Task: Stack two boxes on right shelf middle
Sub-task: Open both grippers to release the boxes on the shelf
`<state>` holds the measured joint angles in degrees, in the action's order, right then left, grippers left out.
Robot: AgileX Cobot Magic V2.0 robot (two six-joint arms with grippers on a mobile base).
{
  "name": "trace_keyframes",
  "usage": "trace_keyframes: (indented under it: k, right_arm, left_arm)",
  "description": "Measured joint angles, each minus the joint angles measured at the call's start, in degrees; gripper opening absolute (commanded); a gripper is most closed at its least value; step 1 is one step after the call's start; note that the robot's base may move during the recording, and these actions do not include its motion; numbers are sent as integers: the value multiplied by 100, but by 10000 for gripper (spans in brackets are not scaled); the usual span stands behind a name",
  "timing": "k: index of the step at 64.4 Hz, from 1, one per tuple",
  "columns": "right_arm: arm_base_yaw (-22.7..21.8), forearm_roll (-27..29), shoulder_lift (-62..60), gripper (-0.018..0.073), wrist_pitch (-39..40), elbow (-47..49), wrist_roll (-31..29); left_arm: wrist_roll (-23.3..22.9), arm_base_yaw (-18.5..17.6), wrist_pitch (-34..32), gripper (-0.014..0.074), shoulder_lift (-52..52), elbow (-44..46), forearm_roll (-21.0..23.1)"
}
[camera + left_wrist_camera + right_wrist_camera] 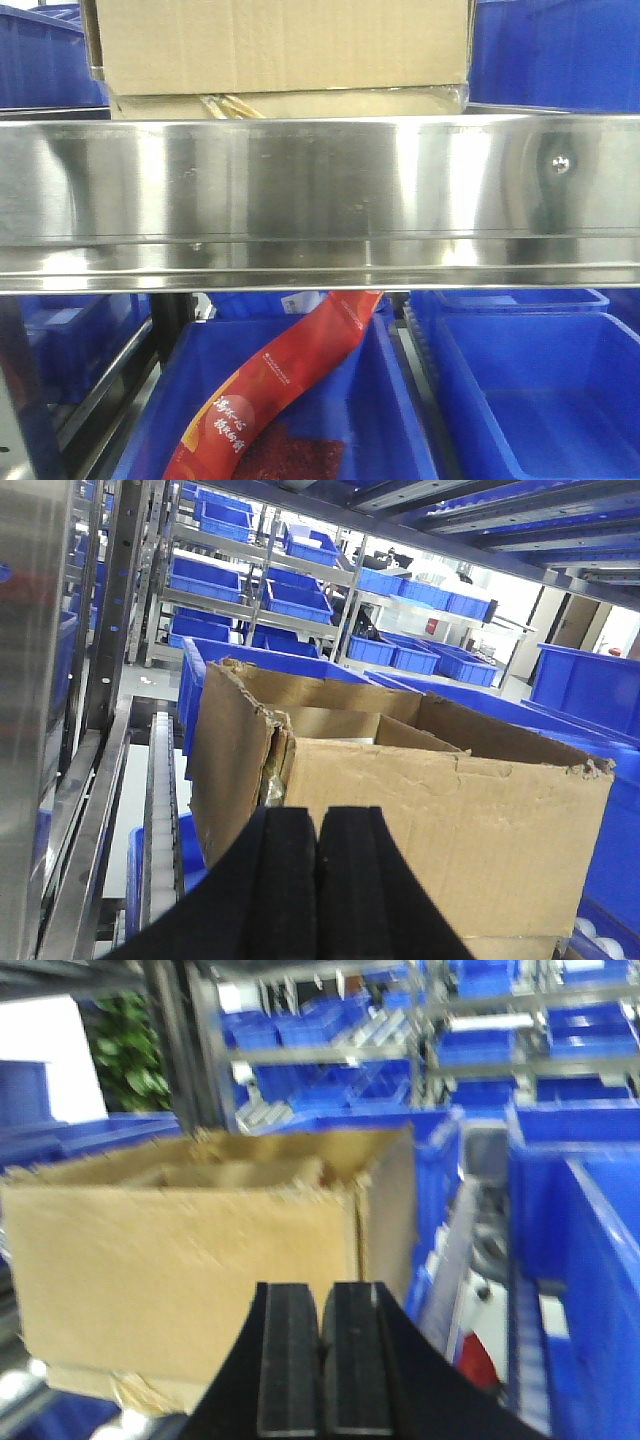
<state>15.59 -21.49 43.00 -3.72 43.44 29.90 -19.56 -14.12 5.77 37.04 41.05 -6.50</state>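
a tall brown cardboard box (285, 45) sits on top of a thin, flat box (290, 104) on a stainless-steel shelf (320, 200), whose wide mirror-like front rail carries a small screw (560, 163) at right. blue plastic bins (560, 50) flank the boxes. below the shelf, a red packet (275, 385) with white lettering, possibly a snack bag, slants into a blue bin (400, 420), beside another bin (540, 400).

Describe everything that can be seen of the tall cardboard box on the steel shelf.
The tall cardboard box is plain brown corrugated board, open at the top, with ragged, torn edges and a split front corner. It stands upright on a thin flat box, which lies on the shiny steel shelf. Blue bins flank it. Neither gripper touches it.
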Motion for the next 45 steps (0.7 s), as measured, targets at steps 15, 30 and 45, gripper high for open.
trace_keyframes:
  k: [15, 30, 45]
  right_arm:
    - [-4, 0, -10, -160, 172, -3, 0]
    - [-471, 1220, -762, -160, 40, -501, -2442]
    - [-1368, 1886, -1990, -160, 305, -1902, -3311]
  left_arm:
    - [0, 0, 0, -111, 0, 0, 0]
    - [0, 0, 0, -111, 0, 0, 0]
    - [0, 0, 0, -111, 0, 0, 0]
